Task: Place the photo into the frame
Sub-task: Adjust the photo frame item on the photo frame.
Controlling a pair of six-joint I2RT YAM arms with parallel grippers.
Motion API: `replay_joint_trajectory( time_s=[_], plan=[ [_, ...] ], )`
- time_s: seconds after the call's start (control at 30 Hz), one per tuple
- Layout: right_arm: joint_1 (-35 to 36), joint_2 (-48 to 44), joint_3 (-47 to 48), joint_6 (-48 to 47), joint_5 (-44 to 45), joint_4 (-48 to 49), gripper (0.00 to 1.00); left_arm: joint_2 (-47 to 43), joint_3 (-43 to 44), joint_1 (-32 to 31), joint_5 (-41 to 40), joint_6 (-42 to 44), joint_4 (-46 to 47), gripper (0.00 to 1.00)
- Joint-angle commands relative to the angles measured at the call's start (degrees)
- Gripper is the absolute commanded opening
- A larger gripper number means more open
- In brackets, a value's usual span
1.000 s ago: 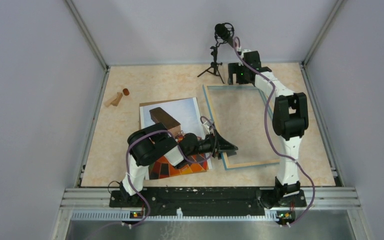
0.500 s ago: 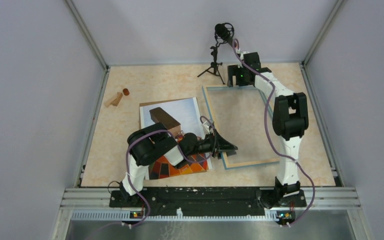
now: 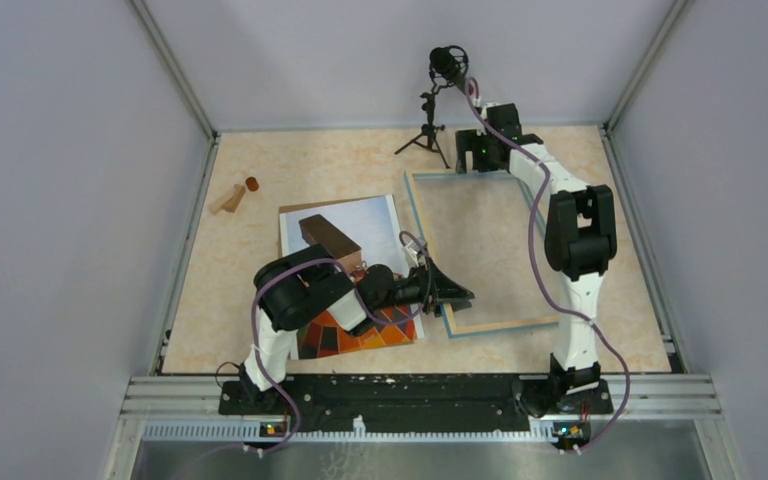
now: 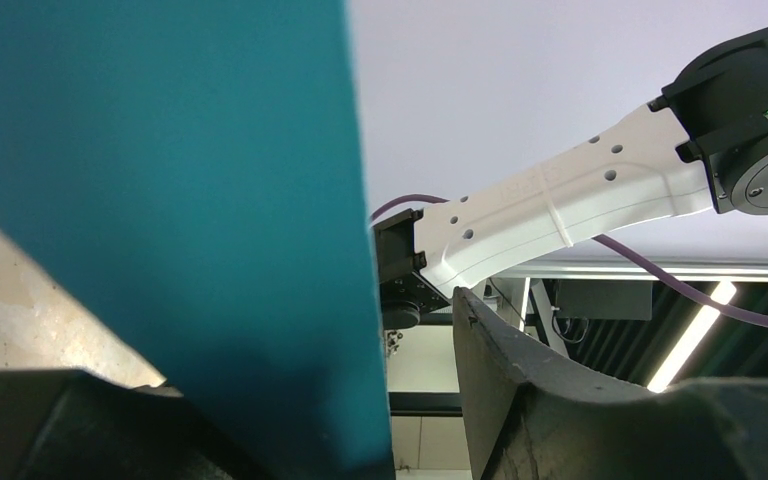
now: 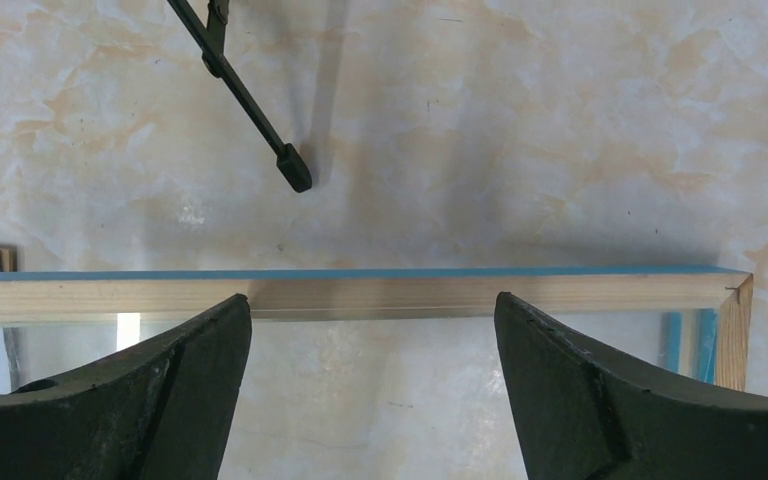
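The photo (image 3: 352,222) lies face up left of centre, pale sky and dark basket at the far end, orange checks (image 3: 360,335) near me, partly under my left arm. The frame (image 3: 500,327) is to its right, its near-left side raised off the table, light wood with a blue face. My left gripper (image 3: 455,292) is open at the frame's near-left rail. In the left wrist view that blue rail (image 4: 160,200) stands between the jaws, with a gap to the right finger (image 4: 520,400). My right gripper (image 3: 472,152) hangs open over the far rail (image 5: 360,292), fingertips (image 5: 230,330) just short of it.
A microphone on a small black tripod (image 3: 426,135) stands just beyond the frame's far-left corner; one of its legs (image 5: 250,110) shows in the right wrist view. Two small wooden pieces (image 3: 230,198) lie at the far left. Walls enclose the table on three sides.
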Motion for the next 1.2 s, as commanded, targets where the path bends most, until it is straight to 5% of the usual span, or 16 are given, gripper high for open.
replay_joint_trajectory(
  time_s=[0.0, 1.17],
  plan=[
    [0.61, 0.22, 3.01, 0.08, 1.15, 0.54, 0.89, 0.34, -0.05, 0.26, 0.96, -0.01, 18.35, 0.54],
    [1.05, 2.01, 4.69, 0.59, -0.14, -0.49, 0.88, 0.76, -0.56, 0.58, 0.38, -0.14, 18.38, 0.53]
  ],
)
